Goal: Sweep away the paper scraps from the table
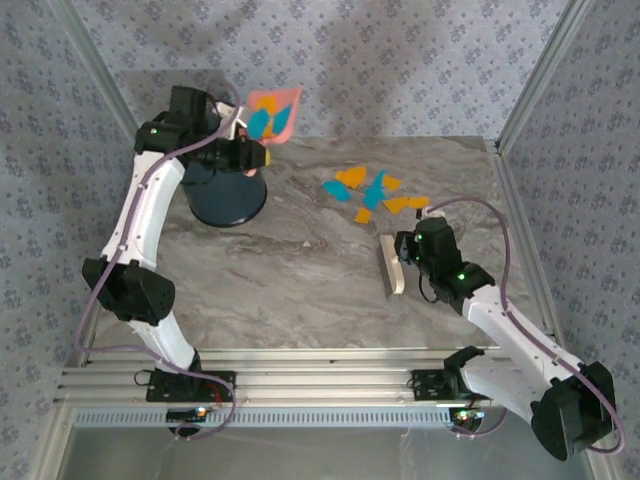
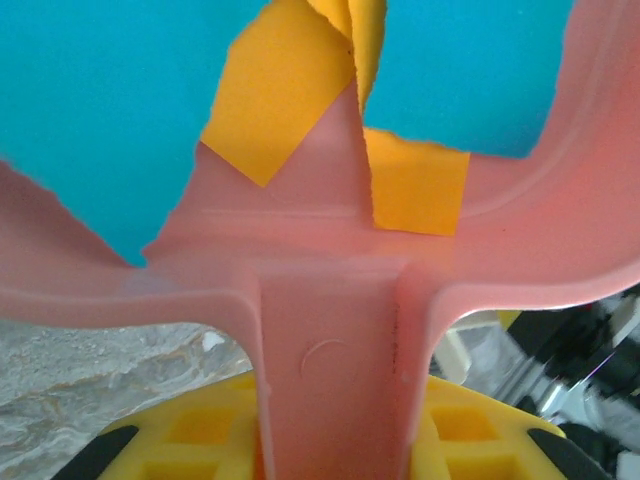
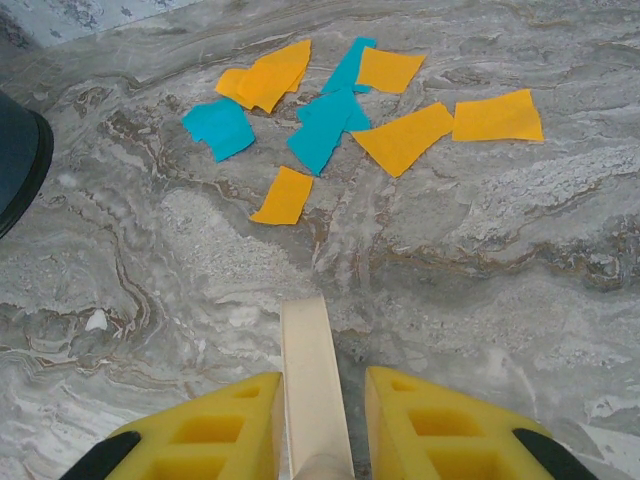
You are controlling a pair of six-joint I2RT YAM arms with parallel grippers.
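Note:
Several teal and orange paper scraps (image 1: 368,189) lie in a loose cluster on the grey marble table (image 1: 300,280), right of centre at the back. In the right wrist view the paper scraps (image 3: 328,122) sit ahead of a cream brush bar (image 3: 312,370). My right gripper (image 1: 405,262) (image 3: 320,425) is shut on this brush (image 1: 390,265), whose end rests on the table short of the scraps. At the back left, my left gripper (image 1: 240,138) (image 2: 335,425) is shut on the handle of a pink dustpan (image 1: 272,115) (image 2: 330,300). The pan is raised and tilted, with teal (image 2: 90,100) and orange (image 2: 275,90) scraps lying in it.
A dark blue round bin (image 1: 226,195) (image 3: 15,160) stands on the table's left side, just below the raised dustpan. Aluminium posts and patterned walls close in the back and sides. Bare marble (image 3: 150,250) lies between the bin and the brush.

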